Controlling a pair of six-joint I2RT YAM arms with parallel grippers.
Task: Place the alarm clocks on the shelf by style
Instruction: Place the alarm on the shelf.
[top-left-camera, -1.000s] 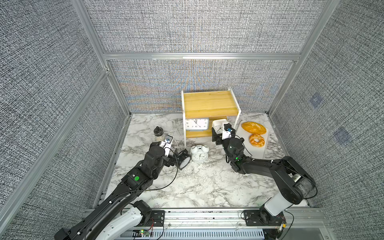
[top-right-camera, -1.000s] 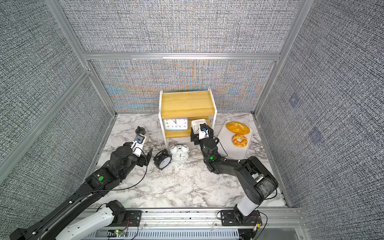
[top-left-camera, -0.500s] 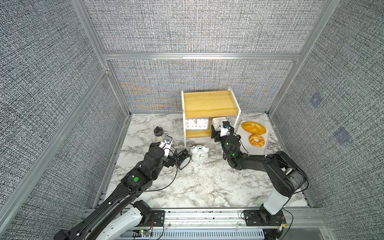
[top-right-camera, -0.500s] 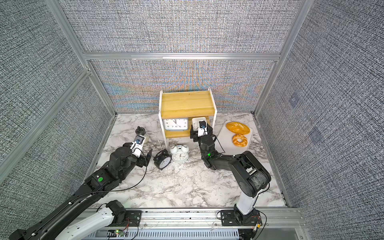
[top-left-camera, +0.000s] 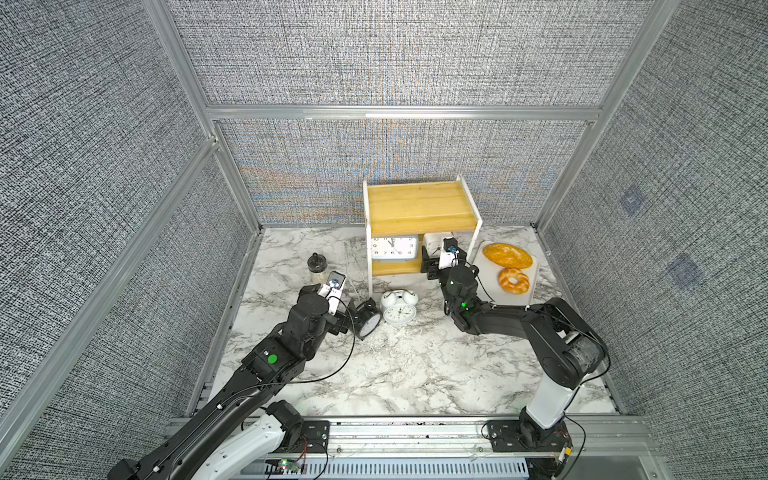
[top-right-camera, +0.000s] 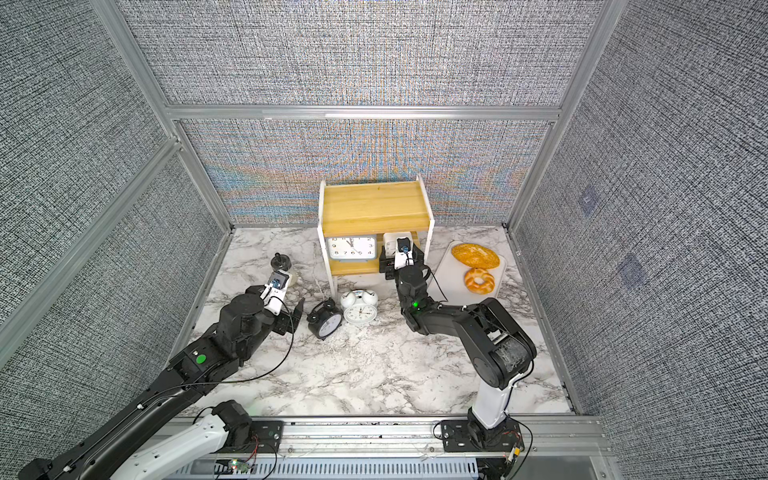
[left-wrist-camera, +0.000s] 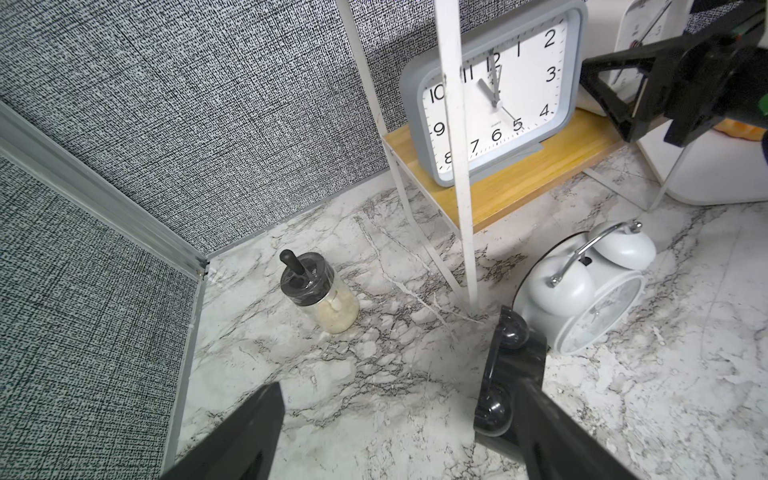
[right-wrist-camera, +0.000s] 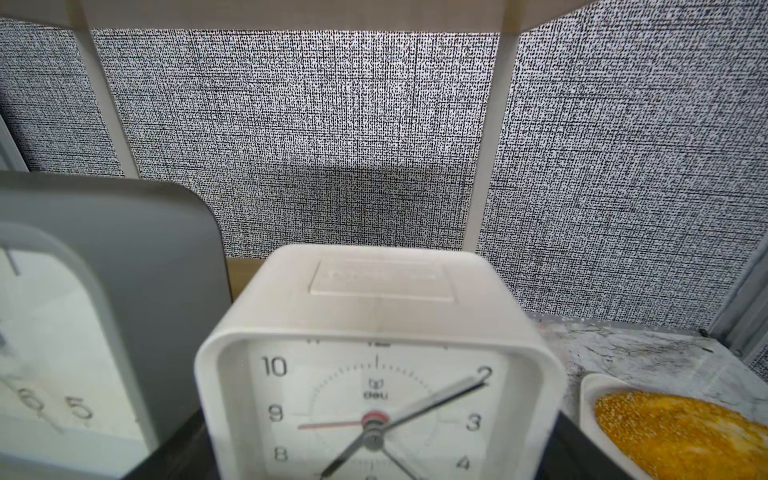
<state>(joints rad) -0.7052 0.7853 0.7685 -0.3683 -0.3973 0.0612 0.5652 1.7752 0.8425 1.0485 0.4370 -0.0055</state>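
- Well, the right gripper (top-left-camera: 437, 261) clamped its wide-set jaws on the small white square plastic alarm clock (right-wrist-camera: 376, 365), inside the lower tier of the yellow wooden, white-framed shelf (top-left-camera: 419, 205), beside the grey-blue rounded rectangular clock (top-left-camera: 394, 248).
- The left gripper (top-right-camera: 296, 318) gaped wide, empty, just beside the black round twin-bell clock (top-right-camera: 326, 325) on the marble tabletop (top-left-camera: 395, 374).
- The white round twin-bell clock (top-left-camera: 399, 311) stood alongside.

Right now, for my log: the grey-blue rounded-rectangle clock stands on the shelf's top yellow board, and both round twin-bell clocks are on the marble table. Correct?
No: the grey-blue rounded-rectangle clock stands on the shelf's lower yellow board, as both top views show. The black round twin-bell clock and the white round twin-bell clock are on the marble table.
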